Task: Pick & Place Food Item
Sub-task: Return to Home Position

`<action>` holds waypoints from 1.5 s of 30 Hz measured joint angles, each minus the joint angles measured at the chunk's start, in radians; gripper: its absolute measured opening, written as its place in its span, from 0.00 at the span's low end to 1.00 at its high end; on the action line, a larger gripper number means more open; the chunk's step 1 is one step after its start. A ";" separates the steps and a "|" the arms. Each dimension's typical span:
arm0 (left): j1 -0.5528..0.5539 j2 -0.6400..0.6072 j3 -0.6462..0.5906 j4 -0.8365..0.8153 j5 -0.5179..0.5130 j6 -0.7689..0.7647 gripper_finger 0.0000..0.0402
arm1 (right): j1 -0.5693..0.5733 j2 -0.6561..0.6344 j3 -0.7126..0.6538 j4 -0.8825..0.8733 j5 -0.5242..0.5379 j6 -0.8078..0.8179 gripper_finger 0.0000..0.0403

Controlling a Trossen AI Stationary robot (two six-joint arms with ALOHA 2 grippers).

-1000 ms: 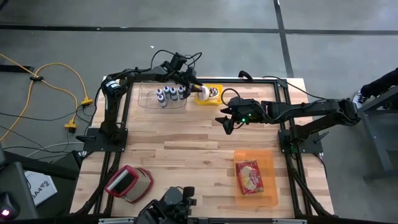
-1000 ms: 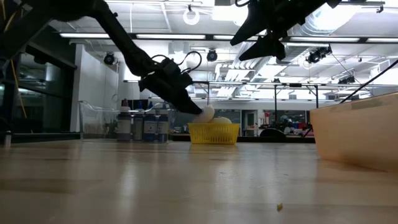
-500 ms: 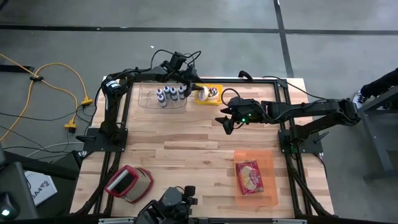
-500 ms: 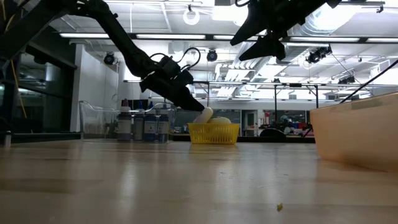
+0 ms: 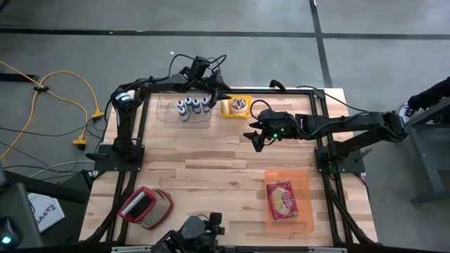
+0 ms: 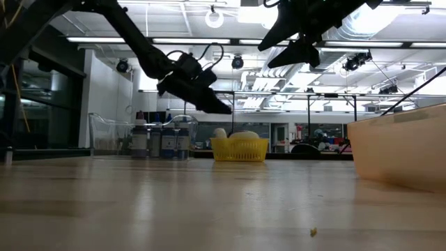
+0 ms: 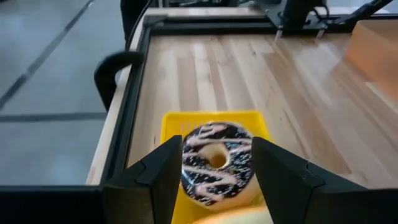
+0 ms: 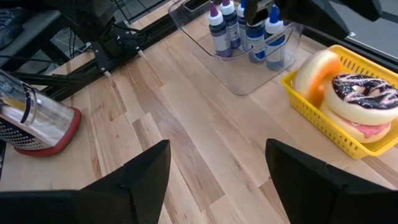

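We see the left gripper [image 5: 219,95], fingers [image 7: 155,177] spread and holding nothing, hovering just above the yellow bin [image 7: 171,123], where the dark sprinkled donut [image 7: 216,163] lies directly beneath; the right gripper [image 5: 255,138] hangs over mid-table, likewise spread.

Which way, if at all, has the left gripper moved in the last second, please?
Yes: in the low view the left gripper has lifted up from the yellow bin and hangs open above it.
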State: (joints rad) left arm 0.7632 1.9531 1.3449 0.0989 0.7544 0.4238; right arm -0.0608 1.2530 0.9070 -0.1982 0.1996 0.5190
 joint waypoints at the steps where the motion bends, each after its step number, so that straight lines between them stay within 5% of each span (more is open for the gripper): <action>1: -0.005 -0.008 0.000 0.000 0.000 0.003 0.47 | 0.000 0.000 0.000 0.000 0.000 0.000 0.62; 18: -0.052 -0.060 0.000 -0.005 -0.064 -0.001 0.47 | 0.000 0.000 0.000 0.000 0.000 0.000 0.62; 34: -0.155 -0.268 0.000 -0.467 -0.283 0.077 0.47 | 0.000 0.000 0.000 0.000 0.000 0.000 0.62; 45: -0.209 -0.286 -0.001 -0.668 -0.270 0.084 0.45 | 0.000 0.000 0.000 0.000 0.000 0.000 0.62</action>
State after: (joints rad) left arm 0.5547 1.6676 1.3441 -0.5687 0.4840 0.5076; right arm -0.0607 1.2530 0.9070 -0.1982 0.1995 0.5190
